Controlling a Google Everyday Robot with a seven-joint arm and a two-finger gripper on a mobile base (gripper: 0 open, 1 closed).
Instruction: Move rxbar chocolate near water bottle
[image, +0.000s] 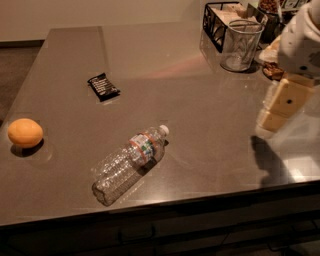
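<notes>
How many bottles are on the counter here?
1. The water bottle lies on its side near the counter front edge; the wire basket behind the mesh cup could hide more. The tool hangs above the counter's right side.

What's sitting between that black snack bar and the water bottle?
Nothing: in the camera view only bare table separates the bar and bottle; the gripper hovers far right.

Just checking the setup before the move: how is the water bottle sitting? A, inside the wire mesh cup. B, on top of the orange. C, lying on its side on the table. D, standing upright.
C: the water bottle lies flat on the table, cap toward the back right, while the gripper hangs over the table's right side, apart from it.
</notes>
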